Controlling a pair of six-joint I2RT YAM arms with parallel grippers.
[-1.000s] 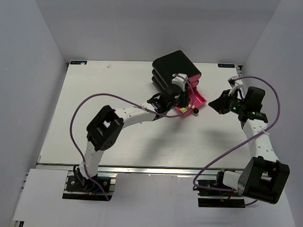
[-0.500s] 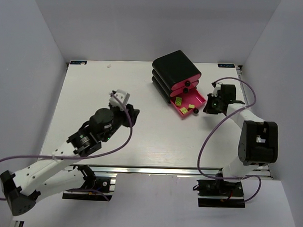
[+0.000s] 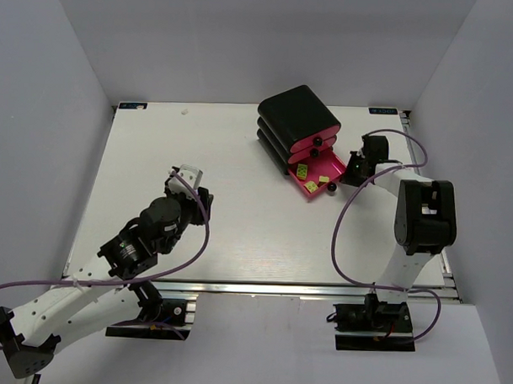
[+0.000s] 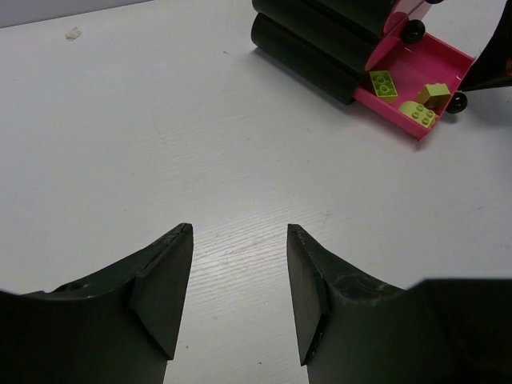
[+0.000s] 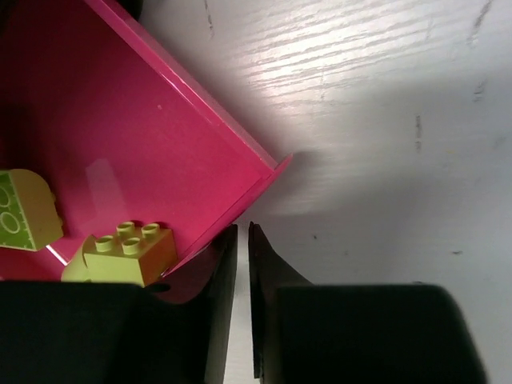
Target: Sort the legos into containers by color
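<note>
A robotics lab cell: white worktop (image 3: 241, 158) boxed in by plain grey walls (image 3: 49, 109), left arm (image 3: 150, 230) and right arm (image 3: 420, 216) bolted to an aluminium rail (image 3: 262, 287) at its edge.

Right wrist view: the edge crops a yellow-green brick (image 5: 24, 212) at nine o'clock; the black cabinet (image 3: 297, 113) hides the upper drawers' (image 3: 325, 135) insides.

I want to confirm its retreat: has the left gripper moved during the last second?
Yes. In the top view, the left gripper went left and nearer to the arms' side, away from the black cabinet.
</note>
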